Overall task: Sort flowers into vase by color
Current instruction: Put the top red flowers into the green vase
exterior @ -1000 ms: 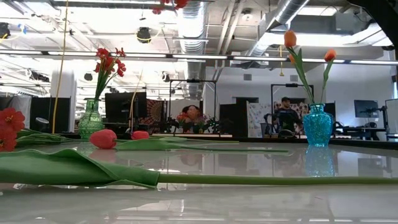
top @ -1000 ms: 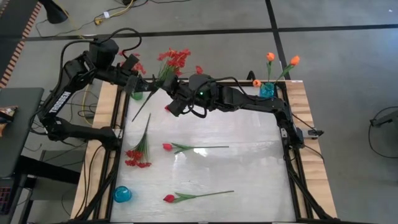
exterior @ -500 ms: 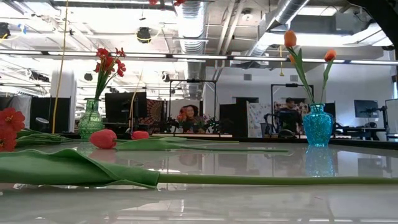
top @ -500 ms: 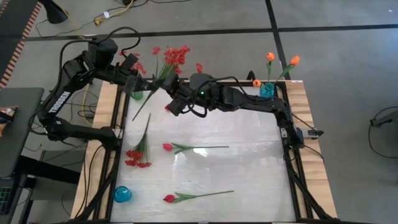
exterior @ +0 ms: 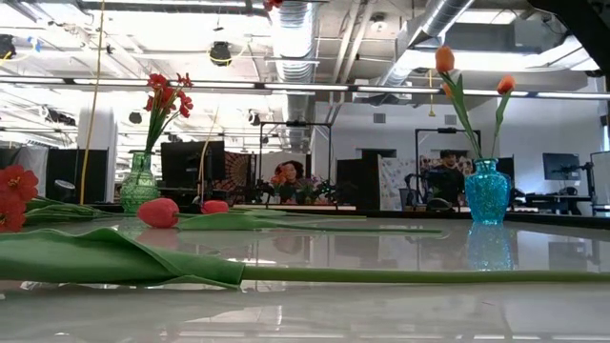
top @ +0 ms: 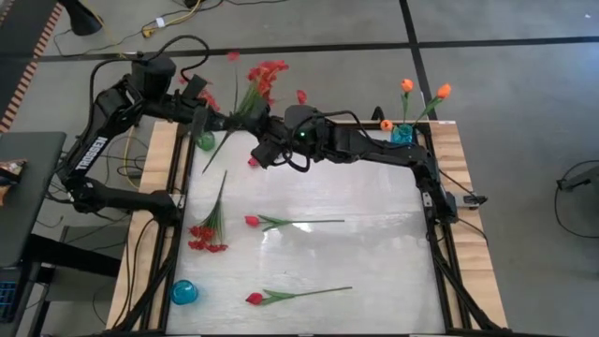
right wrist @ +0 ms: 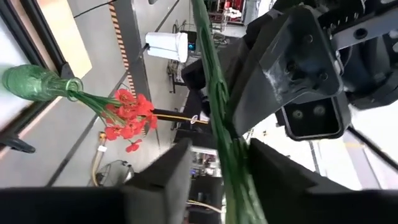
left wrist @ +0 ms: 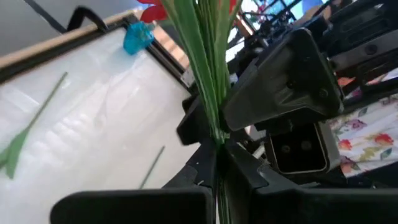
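A red many-bloom spray (top: 265, 75) on a bundle of green stems (left wrist: 205, 74) is up in the air over the table's far left. My left gripper (top: 223, 120) is shut on it. My right gripper (top: 266, 146) is open, one finger on each side of the same stems (right wrist: 225, 146), apart from them. A green vase (top: 206, 142) with red flowers stands at the far left edge. A blue vase (top: 402, 136) at the far right holds orange tulips (top: 407, 85). Another red spray (top: 210, 227) and three pinkish-red tulips (top: 281, 223) (top: 290, 296) lie flat on the table. My left gripper pinches the spray's bundled stems (left wrist: 216, 134) between its two fingers, partway between the blooms and the cut end. The fingers come from the table's left, slanting a little down, and lie across the stems. The spray is lifted clear and tilted, blooms up and toward the far edge.
A second blue vase (top: 184, 292) stands at the near left corner. The two arms are close together above the far left of the table. A wooden rim (top: 463, 187) and dark frame rails border the white tabletop. In the low view a tulip's leaf (exterior: 114, 257) lies close.
My right gripper has opened and let go of the spray's stems, staying around them. The spray, still in my left gripper, has tipped so that its blooms stand a little farther toward the far edge.
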Controlling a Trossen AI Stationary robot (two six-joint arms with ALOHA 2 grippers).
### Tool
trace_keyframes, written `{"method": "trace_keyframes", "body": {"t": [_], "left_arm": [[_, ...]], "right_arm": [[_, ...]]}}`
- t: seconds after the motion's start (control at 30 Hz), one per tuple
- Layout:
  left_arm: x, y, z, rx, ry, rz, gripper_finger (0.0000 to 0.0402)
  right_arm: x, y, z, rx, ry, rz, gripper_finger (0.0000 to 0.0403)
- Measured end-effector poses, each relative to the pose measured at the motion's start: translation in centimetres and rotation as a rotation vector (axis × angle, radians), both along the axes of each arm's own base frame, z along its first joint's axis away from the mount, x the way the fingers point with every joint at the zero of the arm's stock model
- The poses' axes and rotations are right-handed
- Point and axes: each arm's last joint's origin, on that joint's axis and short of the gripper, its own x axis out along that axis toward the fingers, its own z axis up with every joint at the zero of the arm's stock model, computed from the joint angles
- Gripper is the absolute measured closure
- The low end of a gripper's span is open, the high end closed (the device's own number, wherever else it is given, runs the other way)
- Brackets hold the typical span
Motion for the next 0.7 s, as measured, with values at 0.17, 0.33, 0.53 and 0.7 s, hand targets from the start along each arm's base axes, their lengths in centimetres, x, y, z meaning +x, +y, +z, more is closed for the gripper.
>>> {"method": "trace_keyframes", "body": {"t": [0.17, 0.33, 0.53, 0.7], "left_arm": [[-0.5, 1.0, 0.4, 0.044, -0.037, 0.059, 0.0401], [-1.5, 2.4, 0.7, 0.121, -0.047, 0.171, 0.0401], [-3.0, 4.0, 1.1, 0.267, -0.015, 0.375, 0.0401], [-4.4, 4.2, 1.6, 0.414, 0.064, 0.599, 0.0401]], "right_arm": [[-1.1, -0.9, 0.8, 0.109, -0.029, -0.023, 0.0132], [-3.4, -3.2, 1.8, 0.279, -0.037, -0.063, 0.0089], [-7.0, -7.9, 2.7, 0.561, -0.05, -0.114, 0.0086], [-10.0, -12.9, 2.2, 0.835, -0.036, -0.135, 0.0089]]}}
